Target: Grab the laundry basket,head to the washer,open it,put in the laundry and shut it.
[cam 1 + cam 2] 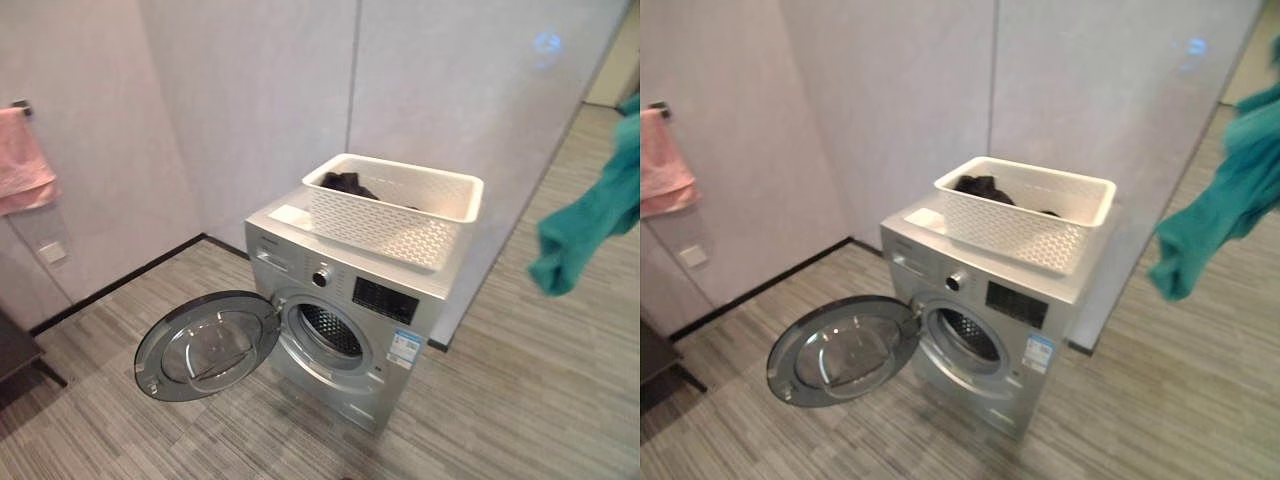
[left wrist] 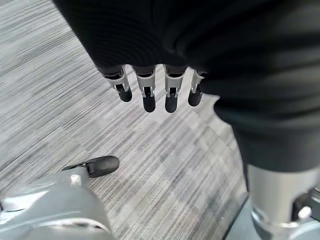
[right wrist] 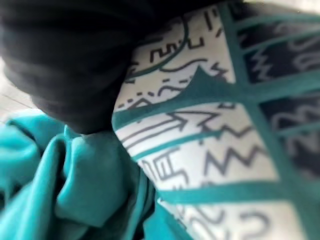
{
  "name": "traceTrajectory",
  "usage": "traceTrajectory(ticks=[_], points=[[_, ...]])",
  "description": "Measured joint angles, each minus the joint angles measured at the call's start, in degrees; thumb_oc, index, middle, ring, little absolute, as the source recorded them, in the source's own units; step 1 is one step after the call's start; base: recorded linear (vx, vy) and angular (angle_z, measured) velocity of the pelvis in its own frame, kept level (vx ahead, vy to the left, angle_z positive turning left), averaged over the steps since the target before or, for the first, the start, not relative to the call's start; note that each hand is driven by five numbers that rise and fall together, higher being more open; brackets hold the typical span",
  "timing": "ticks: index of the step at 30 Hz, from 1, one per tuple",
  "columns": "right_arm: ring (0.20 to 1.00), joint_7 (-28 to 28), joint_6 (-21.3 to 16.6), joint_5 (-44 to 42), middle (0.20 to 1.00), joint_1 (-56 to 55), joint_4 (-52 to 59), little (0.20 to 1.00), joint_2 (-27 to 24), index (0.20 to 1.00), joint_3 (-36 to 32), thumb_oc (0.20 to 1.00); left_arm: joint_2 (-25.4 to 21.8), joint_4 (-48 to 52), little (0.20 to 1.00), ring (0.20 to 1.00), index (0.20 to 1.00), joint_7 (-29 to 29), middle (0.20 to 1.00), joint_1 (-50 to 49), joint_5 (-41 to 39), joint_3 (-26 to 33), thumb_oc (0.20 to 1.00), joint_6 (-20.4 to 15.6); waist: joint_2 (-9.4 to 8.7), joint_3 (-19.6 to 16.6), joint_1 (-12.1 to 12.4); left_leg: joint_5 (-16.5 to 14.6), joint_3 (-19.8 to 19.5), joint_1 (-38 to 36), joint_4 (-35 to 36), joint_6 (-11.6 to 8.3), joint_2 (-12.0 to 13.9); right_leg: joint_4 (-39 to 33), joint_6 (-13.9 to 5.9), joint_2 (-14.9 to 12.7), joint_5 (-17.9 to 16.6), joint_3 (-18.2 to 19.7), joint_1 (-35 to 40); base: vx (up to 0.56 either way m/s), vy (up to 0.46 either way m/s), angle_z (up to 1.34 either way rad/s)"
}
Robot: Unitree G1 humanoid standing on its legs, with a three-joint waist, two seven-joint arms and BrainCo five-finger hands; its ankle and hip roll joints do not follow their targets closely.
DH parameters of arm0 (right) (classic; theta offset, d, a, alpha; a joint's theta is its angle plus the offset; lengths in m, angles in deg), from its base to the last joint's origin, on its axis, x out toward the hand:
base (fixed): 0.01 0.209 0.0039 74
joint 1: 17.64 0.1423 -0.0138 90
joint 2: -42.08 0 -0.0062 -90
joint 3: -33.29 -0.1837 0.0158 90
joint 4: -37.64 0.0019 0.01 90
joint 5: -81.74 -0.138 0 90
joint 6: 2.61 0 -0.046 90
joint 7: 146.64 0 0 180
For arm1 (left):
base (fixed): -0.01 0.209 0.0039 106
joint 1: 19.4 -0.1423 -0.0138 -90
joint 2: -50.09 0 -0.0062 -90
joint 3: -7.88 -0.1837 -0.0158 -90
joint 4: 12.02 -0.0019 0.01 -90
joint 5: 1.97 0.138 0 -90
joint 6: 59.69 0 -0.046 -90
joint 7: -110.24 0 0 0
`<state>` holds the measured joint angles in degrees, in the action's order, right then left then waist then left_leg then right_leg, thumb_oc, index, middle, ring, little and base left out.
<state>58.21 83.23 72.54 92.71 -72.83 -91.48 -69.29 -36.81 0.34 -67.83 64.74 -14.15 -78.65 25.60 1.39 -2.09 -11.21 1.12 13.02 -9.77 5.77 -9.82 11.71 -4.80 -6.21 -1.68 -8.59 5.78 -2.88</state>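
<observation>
A silver front-loading washer [image 1: 345, 300] is seen with its round door [image 1: 208, 345] swung open toward the left. The white perforated laundry basket [image 1: 392, 208] is set on the washer's top, toward its rear right corner, with dark clothes [image 1: 347, 183] inside. A teal garment [image 1: 590, 215], soft, light and easily bunched, is carried high at the right against the right hand [image 3: 65, 55]; its fingers cannot be told. The left hand [image 2: 155, 90] is held relaxed, empty.

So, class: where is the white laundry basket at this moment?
In the eye views the white laundry basket sits on top of the washer, above its open door, with dark clothes inside.
</observation>
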Motion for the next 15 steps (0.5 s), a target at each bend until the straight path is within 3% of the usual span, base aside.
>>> traceTrajectory(ticks=[2, 5, 7, 8, 9, 10, 11, 12, 13, 14, 15], points=[[0.2, 0.37, -0.01, 1.01, 0.2, -5.47, 4.27, 0.2, 5.06, 0.2, -3.68, 0.2, 0.4, -0.06, 1.0, 1.0, 1.0, -0.01, 1.0, 0.66, 1.29, -0.02, 1.0, 0.0, 0.4, 0.24, -0.05, 0.07, -0.16, -0.33, -0.01, -0.15, -0.15, -0.12, 0.0, 0.01, 0.0, -0.07, -0.3, -0.04, 0.032, -0.07], [0.2, 0.13, -0.03, 1.88, 0.2, -11.61, 12.95, 0.2, 15.75, 0.2, -3.09, 0.2, 1.77, -1.8, 1.0, 1.0, 1.0, 0.01, 1.0, 0.92, 2.11, 0.28, 1.0, 0.9, 0.39, 0.51, -0.02, -0.08, -0.04, 0.34, -0.01, 0.16, -1.08, -0.17, -0.36, -0.36, -0.03, 0.6, -1.56, -0.03, 0.02, -0.37], [0.2, -0.01, -0.2, 2.23, 0.2, -14.15, 16.95, 0.2, 20.07, 0.2, -2.67, 0.2, 2.25, -1.88, 1.0, 1.0, 1.0, -0.01, 1.0, 0.68, 2.14, 0.2, 1.0, 1.31, 1.14, 0.71, 0.08, -0.56, -0.15, 1.13, 0.01, 1.22, -0.62, 0.69, -3.61, -0.22, 0.75, 0.64, -2.5, -0.02, 0.017, -0.19], [0.2, -0.17, -0.62, 2.2, 0.2, -15.22, 18.01, 0.2, 21.38, 0.2, -2.77, 0.2, 2.4, -2.23, 1.0, 1.0, 1.0, 0.09, 1.0, 0.68, 2.18, 0.2, 1.0, 1.31, 1.93, 0.93, 0.61, -0.51, -0.01, 2.03, 0.0, 1.3, 0.26, 5.08, -3.18, 0.68, 1.39, 0.0, -5.09, -0.03, 0.007, 0.37], [0.2, -0.49, -1.72, 2.18, 0.2, -20.03, 21.63, 0.2, 27.4, 0.2, -4.68, 0.2, 0.88, -2.31, 1.0, 1.0, 1.0, 0.08, 1.0, 1.1, 2.87, 0.12, 1.0, 1.19, -1.0, 0.42, -0.24, -2.04, -1.51, 3.44, -0.38, 0.26, -0.49, 12.6, 0.23, -0.37, 5.5, -0.16, -7.15, -0.03, -0.002, 0.49], [0.2, -1.05, -2.12, 2.06, 0.2, -21.64, 22.99, 0.2, 30.2, 0.2, -4.96, 0.2, 0.72, -2.18, 1.0, 1.0, 1.0, 0.18, 1.0, 1.66, 3.68, 0.21, 1.0, 1.26, -2.04, 0.35, -0.12, -2.35, -1.42, 3.56, -2.79, 1.0, -1.35, 12.41, 0.87, -1.09, 4.59, -0.63, -7.1, -0.03, -0.016, 0.53], [0.2, -1.8, -2.19, 1.87, 0.2, -23.49, 25.0, 0.2, 32.66, 0.2, -3.73, 0.2, 1.3, -2.6, 1.0, 1.0, 1.0, -0.03, 1.0, 1.54, 3.87, 0.2, 1.0, 1.64, -2.02, 0.73, 0.31, -3.87, -1.11, 4.19, -6.99, 2.84, -1.52, 11.08, 0.66, -1.14, 4.72, -0.33, -6.68, -0.03, -0.018, -0.12], [0.2, -4.36, -2.2, 0.6, 0.2, -25.32, 27.2, 0.2, 32.7, 0.2, 1.09, 0.2, 3.06, -4.06, 1.0, 1.0, 1.0, 0.01, 1.0, 1.22, 3.92, 0.33, 1.0, 2.06, -0.09, 2.21, 0.36, -6.58, -1.33, 2.75, -10.96, 3.1, -1.49, 8.4, -0.15, -0.02, 4.06, -0.6, -5.05, -0.03, -0.015, -0.18], [0.2, -5.73, -2.29, 0.11, 0.2, -25.96, 27.24, 0.2, 32.22, 0.2, 3.16, 0.2, 3.52, -4.25, 1.0, 1.0, 1.0, 0.02, 1.0, 1.34, 4.21, 0.38, 1.0, 2.29, 1.05, 2.64, 0.03, -7.85, -1.45, 1.66, -8.7, 2.41, -1.34, 7.72, -0.57, 0.51, 3.34, -0.99, -5.11, -0.05, -0.022, -0.15], [0.2, -6.31, -2.34, -0.33, 0.2, -26.52, 27.08, 0.2, 32.8, 0.2, 3.89, 0.2, 3.41, -4.21, 1.0, 1.0, 1.0, 0.09, 1.0, 1.43, 4.3, 0.45, 1.0, 2.29, 0.58, 2.6, 0.04, -7.42, -1.28, 1.5, -8.2, 1.87, -1.66, 7.68, -0.46, 0.2, 2.98, -0.84, -5.2, -0.04, -0.011, 0.11], [0.2, -9.18, -2.28, -2.6, 0.2, -29.95, 26.12, 0.2, 34.89, 0.2, 8.33, 0.2, 2.65, -3.95, 1.0, 1.0, 1.0, 0.07, 1.0, 1.36, 4.47, 0.37, 1.0, 2.21, -0.76, 2.6, 0.24, -6.59, -1.31, -0.08, -4.08, 2.78, -2.59, 6.93, -0.59, -0.4, 3.07, -0.83, -5.23, -0.04, -0.01, 0.09]])
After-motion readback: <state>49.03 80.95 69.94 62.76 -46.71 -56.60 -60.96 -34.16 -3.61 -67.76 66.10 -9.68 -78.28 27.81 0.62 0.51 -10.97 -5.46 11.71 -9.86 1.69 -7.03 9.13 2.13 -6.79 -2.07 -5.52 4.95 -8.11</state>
